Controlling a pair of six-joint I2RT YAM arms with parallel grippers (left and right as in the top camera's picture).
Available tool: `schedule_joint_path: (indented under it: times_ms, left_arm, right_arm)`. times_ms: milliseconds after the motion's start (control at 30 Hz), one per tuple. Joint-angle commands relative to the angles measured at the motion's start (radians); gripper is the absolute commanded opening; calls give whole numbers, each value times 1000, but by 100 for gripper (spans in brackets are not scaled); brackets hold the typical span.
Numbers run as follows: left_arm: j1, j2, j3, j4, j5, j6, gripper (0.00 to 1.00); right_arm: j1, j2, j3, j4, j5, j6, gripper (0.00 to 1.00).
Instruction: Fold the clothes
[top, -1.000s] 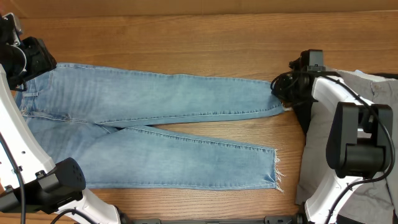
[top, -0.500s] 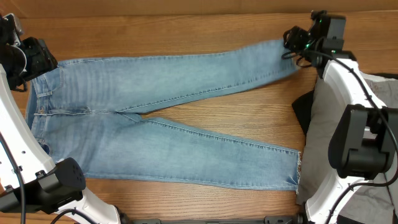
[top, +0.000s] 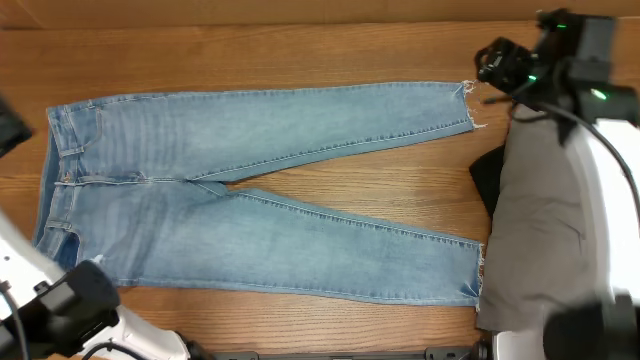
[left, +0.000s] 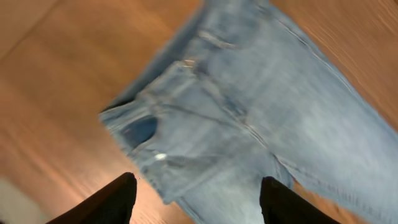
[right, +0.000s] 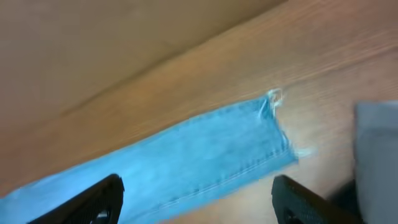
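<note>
Jeans (top: 200, 130) lie spread flat with legs splayed so you can fold them cleanly; your left gripper (left: 199, 183) and right gripper (right: 198, 183) both hang open, grasping nothing.

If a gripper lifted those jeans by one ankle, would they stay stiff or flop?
Probably flop: the jeans lie limp and flat on the table. The long legs would likely hang and drag. Frayed hems might snag.
</note>
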Motion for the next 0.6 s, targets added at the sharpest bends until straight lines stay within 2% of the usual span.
schedule_joint_path:
  times_ms: [0, 100, 267, 400, 567]
  left_arm:
    - [144, -39, -60, -3, 13, -79, 67]
    - [241, -36, -188, 12, 29, -116, 63]
    - [357, -35, -461, 132, 97, -119, 56]
    - [387, -35, -655, 252, 108, -119, 55]
    - [387, -35, -866, 427, 92, -117, 58]
  right_arm:
    - [-3, -118, 13, -122, -30, 2, 80]
    - [-3, -153, 13, -232, -75, 6, 80]
    - [-2, -145, -1, -402, -109, 14, 80]
    - [-2, -116, -40, -481, -109, 14, 83]
    - [-2, -81, -146, -494, -111, 33, 83]
